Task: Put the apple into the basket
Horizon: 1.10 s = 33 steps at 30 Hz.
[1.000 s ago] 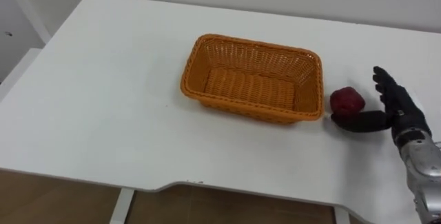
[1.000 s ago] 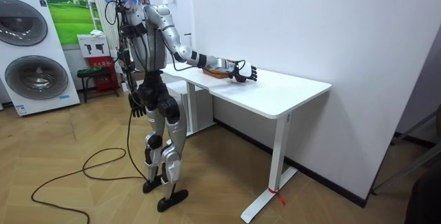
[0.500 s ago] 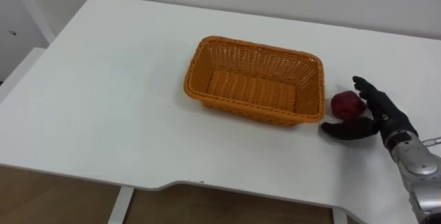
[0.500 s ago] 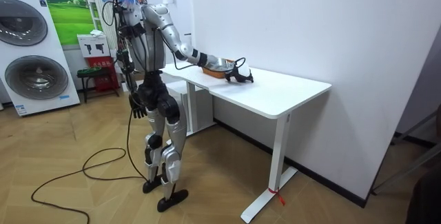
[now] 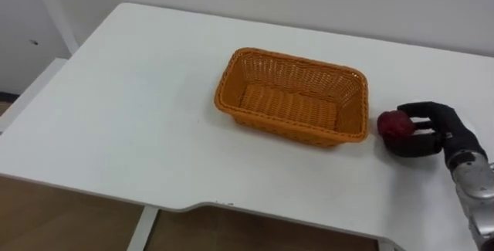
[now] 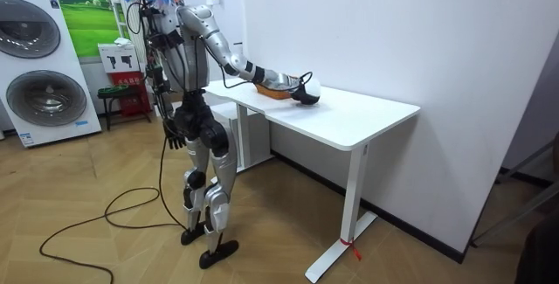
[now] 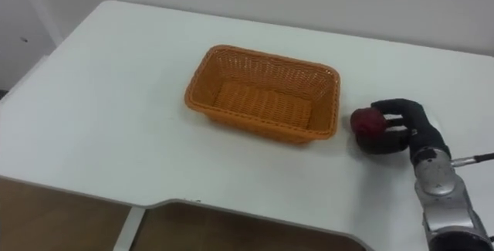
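As the robot stands at the near edge of the white table (image 5: 116, 127), its left hand (image 6: 173, 135) hangs low by its hip in the room view, well away from the work. Toward the middle of the tabletop sits an orange wicker basket (image 5: 225, 81), rectangular, with its long axis running left to right across the table and nothing inside it.

Just beside the basket's right end wall lies the red apple (image 5: 395, 124), near the wall, and it looks to be resting on the table rather than lifted. The right hand (image 5: 438, 131) comes in from the right and is wrapped round the apple: the fingers (image 5: 421, 109) curl over its top and far side, and the thumb (image 5: 411, 144) hooks under its near side, so the fruit sits at the fingertips, clear of the palm.

The apple therefore lies between the palm and the basket, with the basket directly to the hand's left. The grasp looks made. The next move is probably a lift high enough to clear the right rim, then a short carry leftward over the opening.
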Available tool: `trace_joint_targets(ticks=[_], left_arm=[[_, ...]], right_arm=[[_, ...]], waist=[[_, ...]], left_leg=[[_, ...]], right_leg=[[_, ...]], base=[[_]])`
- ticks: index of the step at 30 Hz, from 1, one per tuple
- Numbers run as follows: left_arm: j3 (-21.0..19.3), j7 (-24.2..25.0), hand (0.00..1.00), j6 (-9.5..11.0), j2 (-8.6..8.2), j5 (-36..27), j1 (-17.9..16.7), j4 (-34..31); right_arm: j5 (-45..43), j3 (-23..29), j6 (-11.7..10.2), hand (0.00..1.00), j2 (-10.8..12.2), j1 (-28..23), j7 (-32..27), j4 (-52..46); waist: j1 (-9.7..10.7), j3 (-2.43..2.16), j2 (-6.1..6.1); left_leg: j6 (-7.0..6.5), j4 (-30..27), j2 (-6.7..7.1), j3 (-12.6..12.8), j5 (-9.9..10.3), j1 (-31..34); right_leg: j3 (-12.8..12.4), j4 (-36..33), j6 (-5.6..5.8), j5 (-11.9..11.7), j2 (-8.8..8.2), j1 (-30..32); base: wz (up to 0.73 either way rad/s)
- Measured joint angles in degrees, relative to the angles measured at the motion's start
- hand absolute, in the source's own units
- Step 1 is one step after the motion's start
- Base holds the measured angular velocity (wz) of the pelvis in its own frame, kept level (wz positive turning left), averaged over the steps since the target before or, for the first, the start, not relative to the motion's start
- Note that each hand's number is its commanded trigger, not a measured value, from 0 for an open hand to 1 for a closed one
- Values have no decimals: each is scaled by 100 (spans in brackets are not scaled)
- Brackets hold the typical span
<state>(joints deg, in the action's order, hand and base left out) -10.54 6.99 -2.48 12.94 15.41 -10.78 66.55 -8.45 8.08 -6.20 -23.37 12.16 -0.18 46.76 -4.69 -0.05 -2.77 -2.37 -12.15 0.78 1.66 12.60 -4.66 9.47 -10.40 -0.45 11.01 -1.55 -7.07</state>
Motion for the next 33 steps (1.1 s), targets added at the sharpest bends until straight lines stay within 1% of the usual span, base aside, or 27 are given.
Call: trace_joint_targets(ticks=[3, 5, 6, 8, 9, 10, 11, 12, 14, 16, 17, 19, 20, 21, 24, 26, 28, 30, 31, 32, 33], left_arm=[[-6, 0, 0, 0, -1, 3, 14, 0], [-35, -1, 0, -9, -4, 14, 0, 1], [-63, -10, 0, -12, -11, 39, 1, 2], [-62, -17, 0, -18, -13, 33, -1, 6], [-65, -22, 0, -18, -21, 19, 0, 13], [-77, -22, 0, -15, -53, 5, -4, 13], [-118, -21, 0, -12, -79, 6, -11, 13], [-213, -15, 0, -10, -117, -1, -45, 16], [-323, -11, 0, -4, -126, 6, -91, 15], [-403, -4, 0, 11, -128, 10, -111, 15], [-399, -4, 0, 24, -128, 11, -136, 15], [-393, -23, 0, 64, -146, 33, -133, -11], [-389, -32, 0, 65, -156, 34, -129, -11], [-385, -49, 0, 63, -177, 34, -128, -11], [-369, -105, 0, 55, -229, 50, -127, -17], [-306, -164, 0, 52, -223, 46, -138, -63], [-270, -178, 0, 56, -224, 50, -101, -92], [-262, -180, 0, 58, -223, 45, -103, -76], [-247, -180, 0, 59, -223, 41, -99, -64], [-230, -182, 0, 62, -222, 42, -93, -67], [-130, -188, 0, 63, -215, 21, -61, -68]], right_arm=[[469, 12, 6, 100, 55, -39, -61, -1], [617, 26, 31, 100, 67, -43, -105, -16], [674, 50, 76, 100, 72, -39, -121, -62], [822, 63, 85, 100, 72, -39, -218, -96], [961, 100, 127, 100, 78, -53, -246, -163], [1053, 194, 213, 100, 108, -109, -321, -385], [1090, 239, 237, 100, 125, -151, -377, -545], [1174, 286, 259, 100, 158, -252, -476, -930], [1200, 342, 258, 100, 210, -406, -635, -1523], [1183, 387, 253, 100, 235, -498, -832, -2232], [1158, 388, 251, 100, 236, -500, -891, -2372], [1143, 374, 242, 100, 275, -613, -1046, -3111], [1144, 363, 233, 100, 286, -633, -1051, -3268], [1158, 315, 202, 100, 296, -650, -1061, -3486], [1062, 154, 195, 100, 316, -658, -1062, -3886], [1055, 12, 196, 100, 329, -667, -1054, -4086], [954, -109, 201, 100, 417, -800, -933, -4497], [895, -270, 199, 100, 498, -845, -799, -4748], [770, -392, 198, 100, 501, -842, -682, -4836], [735, -441, 198, 100, 500, -842, -612, -4876], [719, -555, 198, 100, 500, -842, -470, -4925]], waist=[[-1, 2, 11], [2, -4, 27], [-7, -9, 38], [-4, -25, 63], [15, -27, 93], [7, -23, 144], [-1, -22, 173], [12, -34, 217], [41, -59, 260], [49, -53, 266], [56, -51, 267], [82, -29, 257], [84, -17, 245], [83, 2, 229], [85, 6, 221], [75, 14, 236], [62, 3, 258], [1, -4, 272], [-15, -27, 269], [-12, -29, 264], [-7, -21, 240]], left_leg=[[-1, 1, 3, 3, -1, -3], [-1, -1, 3, 7, -1, -3], [-1, 0, 3, 11, -1, 3], [-1, -1, 3, 13, -2, 2], [-2, -2, 3, 52, -2, 0], [-2, 0, 0, 97, -2, 16], [-2, 4, -1, 125, -2, 26], [-4, 38, 1, 136, -3, 68], [-5, 29, 3, 146, -14, 105], [-2, 35, -1, 152, -20, 104], [-2, 35, -1, 153, -21, 104], [-2, 47, -3, 155, -21, 109], [-2, 47, -3, 153, -21, 112], [-2, 47, -3, 155, -21, 111], [-2, 49, 1, 173, -20, 116], [-2, 49, 0, 156, -20, 114], [-2, 52, -8, 181, -20, 121], [0, 63, -19, 210, -21, 122], [2, 62, -25, 217, -23, 165], [4, 58, -25, 216, -24, 188], [5, 50, -24, 212, -25, 199]], right_leg=[[-8, 0, 0, 0, 4, -7], [-11, -1, 0, 0, 7, -2], [-10, -5, 0, 0, 14, 8], [-9, -14, 0, 0, 14, 10], [-15, -17, 0, 0, 10, 13], [-47, -22, 0, 0, 13, 39], [-73, -24, 0, 0, 13, 59], [-92, -26, 0, 0, 12, 114], [-118, -34, 0, 0, 6, 172], [-146, -37, 0, 0, 6, 212], [-148, -36, 0, 0, 6, 213], [-149, -27, 0, 0, 14, 213], [-149, -23, 0, 0, 17, 213], [-159, -22, 0, 0, 23, 217], [-158, -22, 1, 0, 21, 228], [-158, -24, 1, 0, 22, 228], [-165, -30, 1, 0, 31, 246], [-191, -38, 0, 0, 43, 269], [-203, -48, -2, -1, 46, 316], [-198, -45, -5, -3, 46, 327], [-200, -39, -9, -6, 47, 331]], base=[[0], [0], [0], [0], [-6], [-11], [-15], [-10], [-7], [-7], [0], [0], [0], [0], [0], [0], [0], [-8], [-8], [0], [4]])
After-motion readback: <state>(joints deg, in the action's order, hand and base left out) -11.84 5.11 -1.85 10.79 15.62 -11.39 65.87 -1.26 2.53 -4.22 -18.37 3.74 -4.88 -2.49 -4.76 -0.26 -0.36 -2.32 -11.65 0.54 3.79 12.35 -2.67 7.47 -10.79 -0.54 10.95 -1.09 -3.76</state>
